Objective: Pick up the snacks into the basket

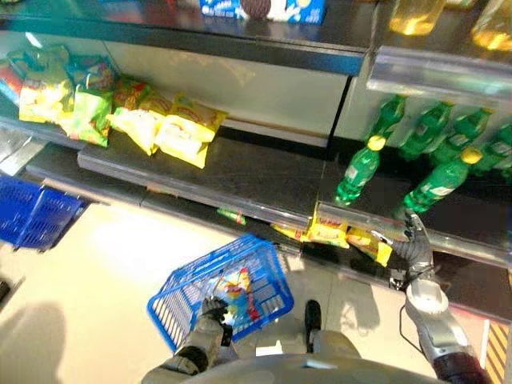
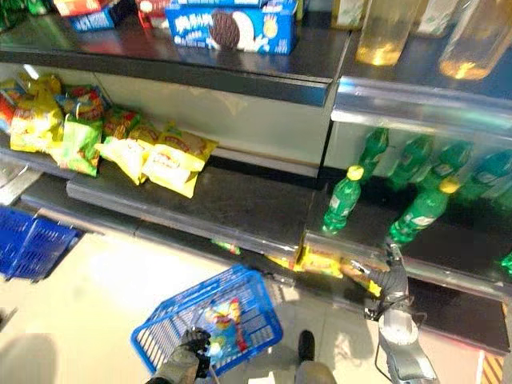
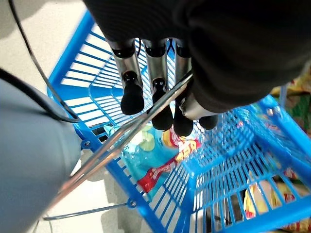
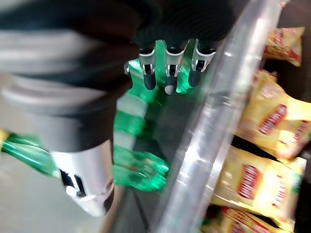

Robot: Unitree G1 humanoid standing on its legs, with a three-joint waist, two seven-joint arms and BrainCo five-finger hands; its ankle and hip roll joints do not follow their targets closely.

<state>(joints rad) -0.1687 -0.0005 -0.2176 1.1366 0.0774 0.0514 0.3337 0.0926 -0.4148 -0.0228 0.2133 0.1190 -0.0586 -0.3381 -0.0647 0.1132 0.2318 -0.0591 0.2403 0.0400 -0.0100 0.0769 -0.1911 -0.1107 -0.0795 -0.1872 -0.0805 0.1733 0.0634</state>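
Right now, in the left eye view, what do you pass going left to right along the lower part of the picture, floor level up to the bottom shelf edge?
Second blue basket on the floor → left hand on the handle of the blue basket holding a snack pack → yellow snack packs under the shelf edge → right hand.

The basket [image 1: 264,276] is seen as glossy blue plastic lattice, and its handle [image 3: 121,141] as thin bright metal wire. The snack bags [image 4: 265,184] are made of shiny, crinkled yellow film. The bottles [image 1: 358,172] are seen as smooth, translucent green plastic with yellow caps. The shelf [image 1: 240,172] is finished in dark matt board, edged by a clear glossy plastic rail [image 4: 214,145]. The floor [image 1: 104,272] is shown as pale, polished tile.
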